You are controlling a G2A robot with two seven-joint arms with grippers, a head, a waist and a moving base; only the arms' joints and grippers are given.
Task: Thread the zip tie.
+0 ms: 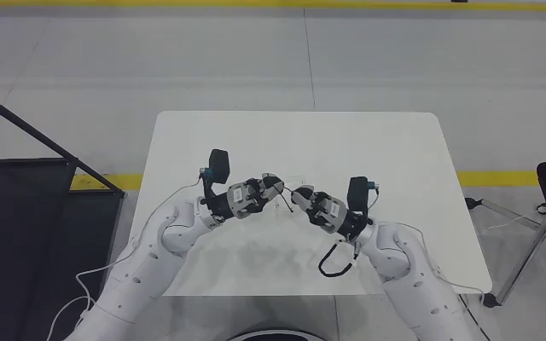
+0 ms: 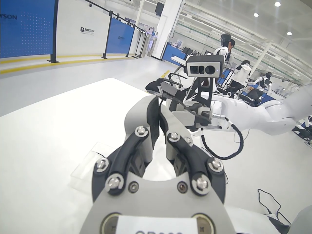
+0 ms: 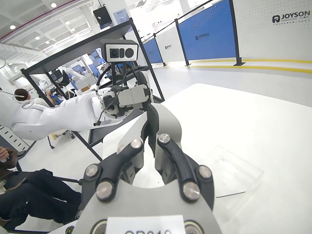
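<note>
A thin black zip tie (image 1: 287, 201) hangs between my two grippers above the middle of the white table (image 1: 392, 162). My left gripper (image 1: 271, 184) comes in from the left, its padded fingers pressed shut on one part of the tie (image 2: 160, 102). Tip to tip with it is my right gripper (image 1: 301, 199), its fingers also shut. In the left wrist view my left gripper (image 2: 158, 107) points at the right gripper (image 2: 159, 89). In the right wrist view my right gripper (image 3: 150, 114) almost touches the left gripper (image 3: 145, 96); the tie is hard to make out there.
A clear shallow plastic tray (image 1: 294, 181) lies on the table under the grippers, also seen as the tray (image 2: 89, 164) and the tray (image 3: 235, 171). A black metal rack (image 1: 38, 141) stands off the table's left side. The table is bare toward its far and right edges.
</note>
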